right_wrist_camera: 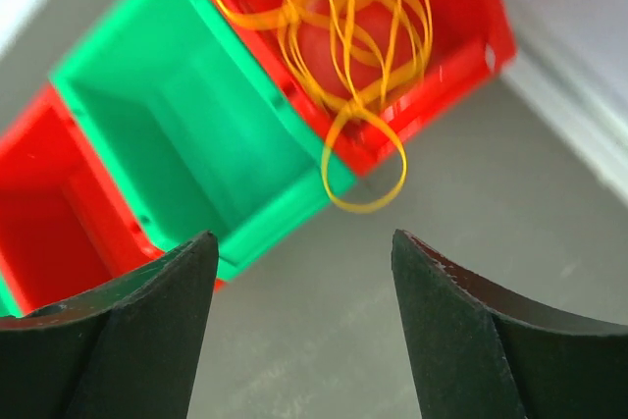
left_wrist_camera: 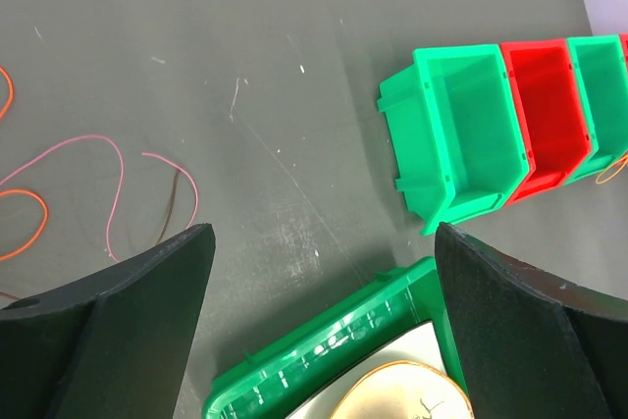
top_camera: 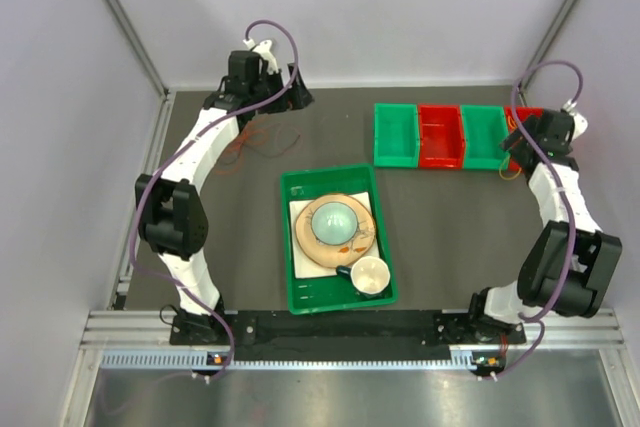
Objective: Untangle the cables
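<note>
Two arms of mine are reaching over the dark table [top_camera: 450, 237], the left toward the far left corner and the right toward the far right side. A green tray [top_camera: 290, 247] is sitting in the middle, near my bases. It is carrying a tan plate [top_camera: 312, 247] with a pale blue-green bowl [top_camera: 332, 221] on it, and a white cup [top_camera: 368, 275] is standing just beside the plate's near right edge. Past the tray to the right, four bins are standing side by side in a row: a first green bin [top_camera: 395, 134], a middle red bin [top_camera: 440, 135], a second green bin [top_camera: 484, 135] and an end red bin [top_camera: 525, 115]. My left gripper [left_wrist_camera: 324, 242] is hovering above the table with its jaws spread wide, pinching nothing. Off to its left a pink cable [left_wrist_camera: 116, 193], an orange cable [left_wrist_camera: 39, 213] and a thin brown cable [left_wrist_camera: 175, 205] are lying loose and close together on the table; I cannot tell whether they are crossing. My right gripper [right_wrist_camera: 304, 237] is hanging with its jaws parted and empty just in front of the end bins. A yellow cable [right_wrist_camera: 343, 36] is lying bunched in the end red bin, with one loop spilling over the rim.
</note>
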